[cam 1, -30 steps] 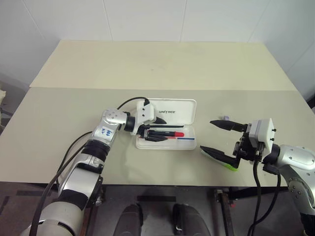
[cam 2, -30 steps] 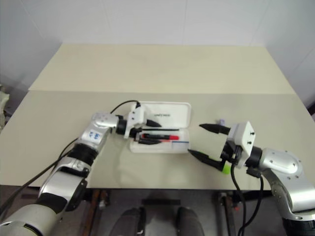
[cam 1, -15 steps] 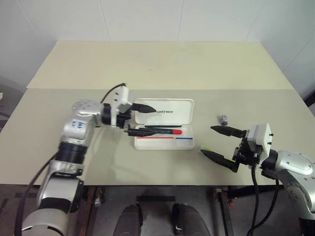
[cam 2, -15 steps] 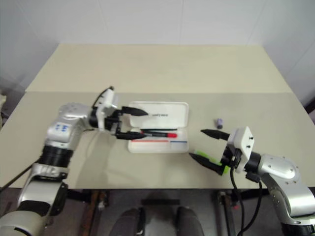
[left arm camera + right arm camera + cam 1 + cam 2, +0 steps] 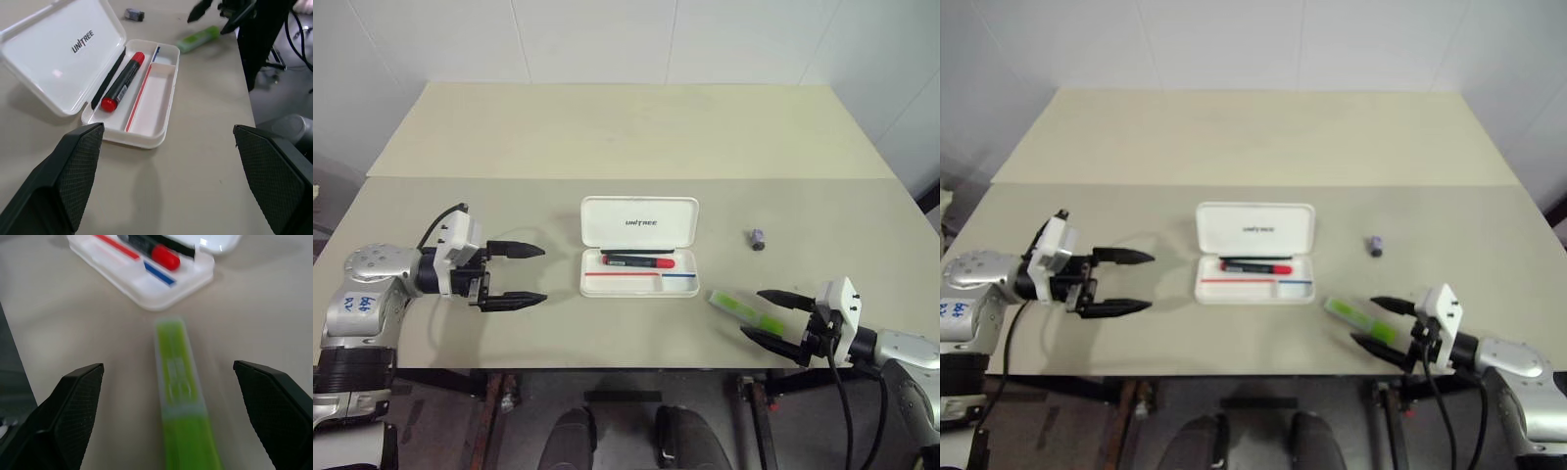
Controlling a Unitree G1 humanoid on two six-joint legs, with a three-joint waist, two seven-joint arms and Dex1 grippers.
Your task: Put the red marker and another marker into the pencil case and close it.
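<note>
On the table [image 5: 607, 137], both hands spread; right hand [image 5: 781, 317] partly hides the green highlighter [image 5: 742, 307].

The left end effector [image 5: 516, 275], which a second ago reached into the pencil case [image 5: 640, 258] over the red marker [image 5: 639, 261], has pulled well away to the left and now hangs empty with its fingers spread over bare worktop [image 5: 607, 137]. The right end effector [image 5: 782, 318] has sunk toward the near edge, so the green highlighter [image 5: 744, 309] lies uncovered between its parted fingers.
</note>
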